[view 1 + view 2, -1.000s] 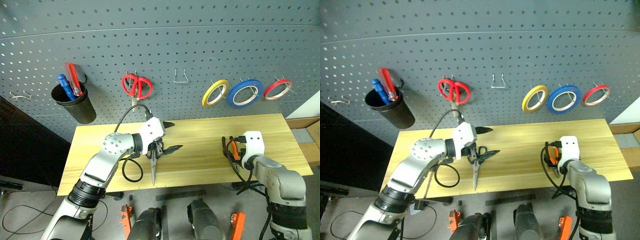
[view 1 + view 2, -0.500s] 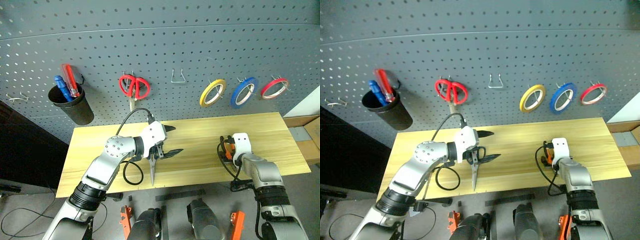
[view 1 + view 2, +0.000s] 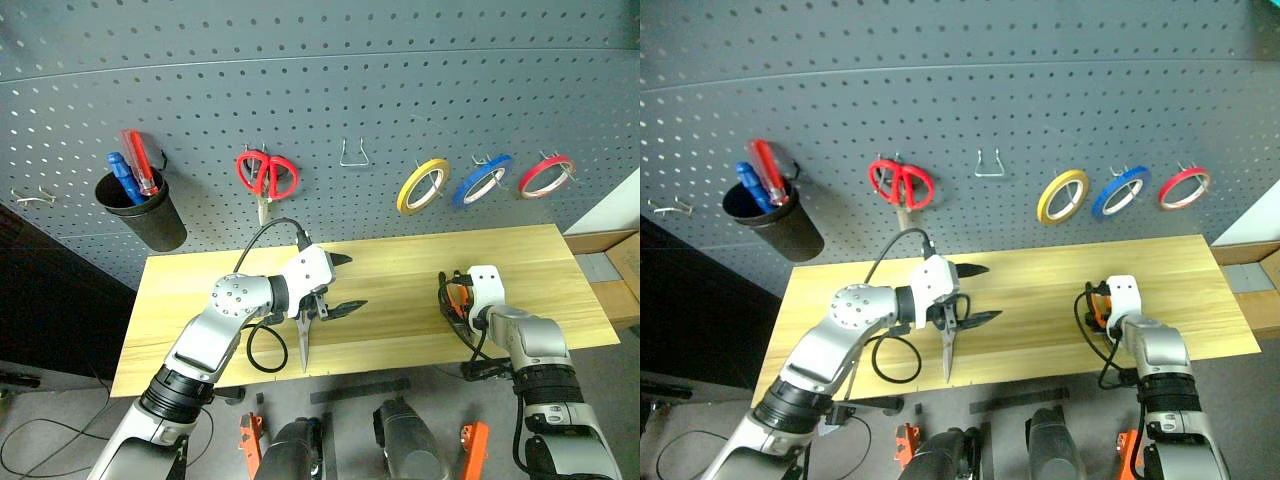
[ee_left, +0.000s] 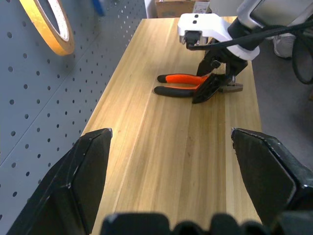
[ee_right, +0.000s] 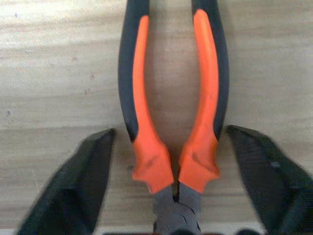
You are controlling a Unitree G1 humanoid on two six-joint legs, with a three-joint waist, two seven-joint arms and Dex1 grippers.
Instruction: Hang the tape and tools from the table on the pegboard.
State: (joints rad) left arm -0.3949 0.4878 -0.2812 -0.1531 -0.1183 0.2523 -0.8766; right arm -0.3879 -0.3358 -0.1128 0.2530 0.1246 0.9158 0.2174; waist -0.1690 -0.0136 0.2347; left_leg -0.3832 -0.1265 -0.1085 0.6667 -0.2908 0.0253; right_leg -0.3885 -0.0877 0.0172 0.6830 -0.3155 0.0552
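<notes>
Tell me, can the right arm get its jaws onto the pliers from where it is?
Probably yes. The right gripper is directly over the pliers on the table, jaws straddling the handles near the head, nothing between.

Bare table is left between the grippers; the scissors lie at seven o'clock, pliers at three.

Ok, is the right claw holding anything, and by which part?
Nothing yet. The right claw straddles the pliers by their joint, fingers clear of the handles.
</notes>
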